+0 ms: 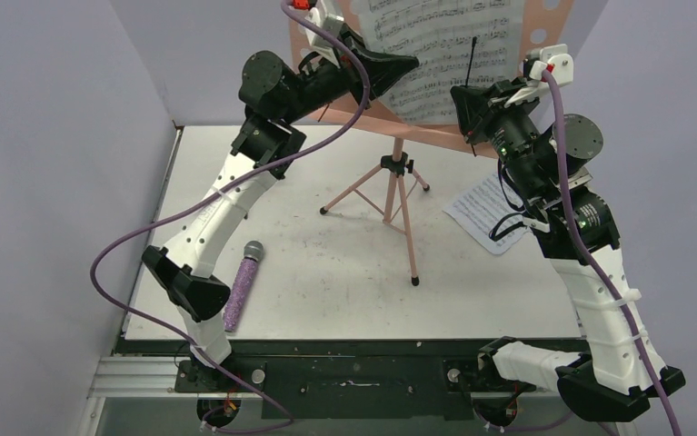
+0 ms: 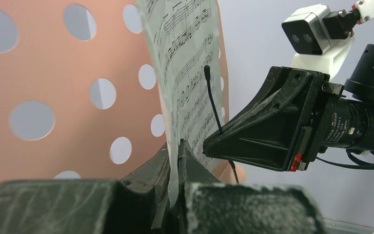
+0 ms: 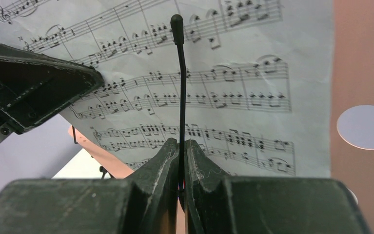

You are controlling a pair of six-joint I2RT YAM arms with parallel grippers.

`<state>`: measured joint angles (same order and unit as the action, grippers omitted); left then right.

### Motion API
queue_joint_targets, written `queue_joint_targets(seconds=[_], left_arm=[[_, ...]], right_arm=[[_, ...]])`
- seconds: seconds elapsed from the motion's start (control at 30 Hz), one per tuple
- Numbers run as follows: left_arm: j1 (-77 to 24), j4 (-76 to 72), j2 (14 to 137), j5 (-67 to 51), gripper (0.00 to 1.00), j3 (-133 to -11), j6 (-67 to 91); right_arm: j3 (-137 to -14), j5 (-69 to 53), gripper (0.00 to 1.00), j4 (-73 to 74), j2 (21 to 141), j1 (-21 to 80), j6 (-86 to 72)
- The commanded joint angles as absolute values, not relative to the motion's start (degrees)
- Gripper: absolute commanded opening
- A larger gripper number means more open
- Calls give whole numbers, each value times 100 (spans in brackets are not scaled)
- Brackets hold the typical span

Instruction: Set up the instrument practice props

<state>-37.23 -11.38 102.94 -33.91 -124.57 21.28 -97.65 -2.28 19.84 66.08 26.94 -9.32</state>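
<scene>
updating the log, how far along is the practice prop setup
Done: the pink music stand stands upright. In hand: the left gripper pinches a sheet at its desk while the right gripper is shut on the black retainer wire. Left: a second page and the purple microphone lie on the table; no mic stand is in view.

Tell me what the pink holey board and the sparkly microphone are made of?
Pink board: smooth, matte, punched round holes; plastic or painted metal, can't tell. Microphone: purple glitter coating, likely over plastic; grey mesh head, possibly metal.
</scene>
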Motion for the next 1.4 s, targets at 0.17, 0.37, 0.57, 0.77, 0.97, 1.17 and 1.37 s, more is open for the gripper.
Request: queue_joint_targets(seconds=[0.17,0.37,0.57,0.77,0.97,1.17,1.37], left_arm=[[-3900,-1125,10626,-3609,0,-13155,2079],[-3929,-1104,10653,-3655,13,-13151,2068],[-3920,-1055,10439,-3536,29,-12853,1963],[-3906,-1210,10007,-3354,44,-12099,1873],[-3870,-1769,9459,-3194,48,-11064,1982],[-3850,-2007,9330,-3143,43,-10845,2171],[-3824,-2579,9355,-3064,29,-10687,2694]], right_arm=[[-9761,-523,5,1688,6477,2694,-838],[-9751,-459,5,1720,6489,2692,-851],[-9739,-382,5,1753,6495,2695,-848],[-9738,-335,5,1731,6529,2693,-852],[-9764,-320,5,1742,6565,2691,-857],[-9755,-351,5,1762,6557,2690,-843],[-9737,-342,5,1778,6526,2696,-869]])
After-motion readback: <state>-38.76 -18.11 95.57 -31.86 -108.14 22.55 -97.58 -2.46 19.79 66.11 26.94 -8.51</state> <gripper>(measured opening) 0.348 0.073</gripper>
